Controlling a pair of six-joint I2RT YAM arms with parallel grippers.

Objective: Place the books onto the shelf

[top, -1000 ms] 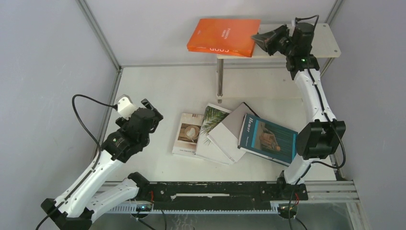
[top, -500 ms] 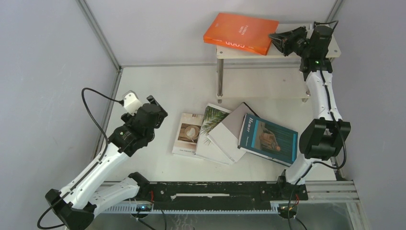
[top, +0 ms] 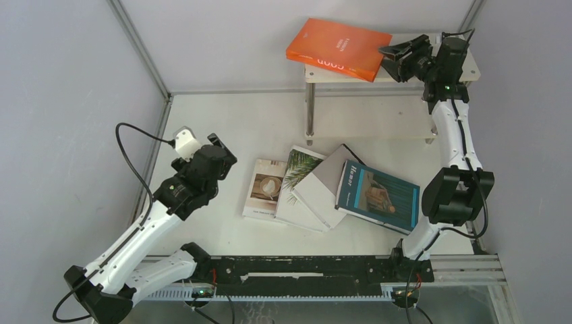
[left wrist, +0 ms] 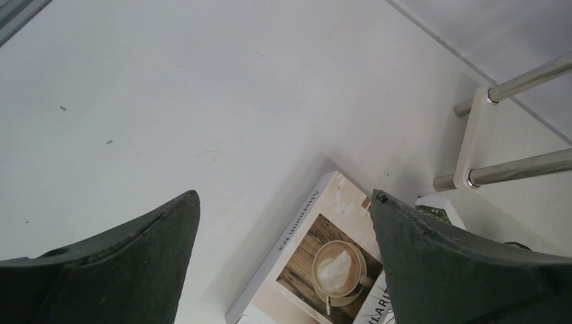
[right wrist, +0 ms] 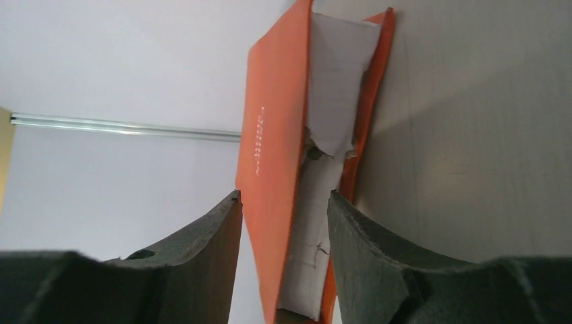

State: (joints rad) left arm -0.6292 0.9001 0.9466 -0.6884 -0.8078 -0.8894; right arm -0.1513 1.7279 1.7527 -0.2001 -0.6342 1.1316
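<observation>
Bright orange thick book (top: 339, 47) rests on pale beige shelf (top: 470, 66) top, right gripper (right wrist: 283, 197) astride its edge, grip unclear; left gripper (left wrist: 283, 196) gapes wide facing white coffee-cup book (left wrist: 317, 270), seemingly next.

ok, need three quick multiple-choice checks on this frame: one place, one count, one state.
1. Where is the orange book?
A) on the top board of the shelf
B) on the lower board
C) held in the air

2. How many books lie on the table?
A) two
B) four
C) five

3. The left gripper is:
A) shut on a book
B) open and empty
C) shut and empty

Answers:
1 A: it lies on the top board, overhanging its left end.
2 B: the coffee-cup book, palm-leaf book, grey-white book and teal book lie fanned there.
3 B: its fingers stand wide apart with nothing gripped.
</observation>
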